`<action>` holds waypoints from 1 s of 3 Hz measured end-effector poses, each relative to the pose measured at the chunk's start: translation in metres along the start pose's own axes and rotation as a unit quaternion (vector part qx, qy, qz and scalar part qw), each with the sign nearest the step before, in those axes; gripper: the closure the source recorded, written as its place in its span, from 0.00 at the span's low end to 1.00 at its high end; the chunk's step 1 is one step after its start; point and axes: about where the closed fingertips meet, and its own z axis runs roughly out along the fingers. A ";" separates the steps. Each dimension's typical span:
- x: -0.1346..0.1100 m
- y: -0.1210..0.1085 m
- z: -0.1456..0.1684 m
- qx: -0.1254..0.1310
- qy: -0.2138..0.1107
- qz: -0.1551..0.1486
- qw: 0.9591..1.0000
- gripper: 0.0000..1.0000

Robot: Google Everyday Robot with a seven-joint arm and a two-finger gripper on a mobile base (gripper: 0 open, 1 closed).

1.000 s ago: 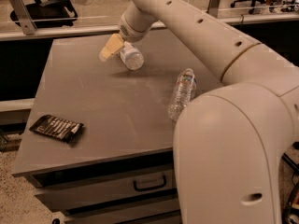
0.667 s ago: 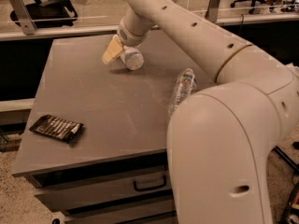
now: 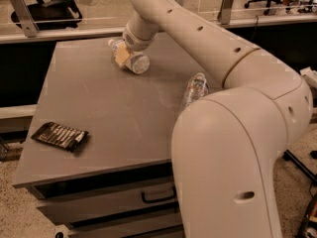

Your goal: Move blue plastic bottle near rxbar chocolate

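The blue plastic bottle [image 3: 135,62] lies on its side at the far middle of the grey table [image 3: 99,98], its white cap pointing to the far left. My gripper [image 3: 122,56] is down on the bottle's middle, at the end of the white arm reaching in from the right. The rxbar chocolate [image 3: 60,135] lies flat near the table's front left corner, far from the bottle.
A clear ribbed bottle [image 3: 195,89] lies on its side near the table's right edge, partly behind my arm [image 3: 233,133]. Drawers [image 3: 124,197] sit under the table front. A railing and office chairs stand behind the table.
My gripper has come down and moved a little right onto the blue plastic bottle. The bottle, the rxbar and the ribbed bottle have stayed in place.
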 end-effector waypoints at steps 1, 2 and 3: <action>-0.003 0.000 -0.007 -0.005 -0.009 -0.029 1.000 0.87; 0.000 0.003 -0.019 -0.044 -0.034 -0.063 0.996 1.00; 0.007 0.021 -0.046 -0.092 -0.052 -0.105 0.989 1.00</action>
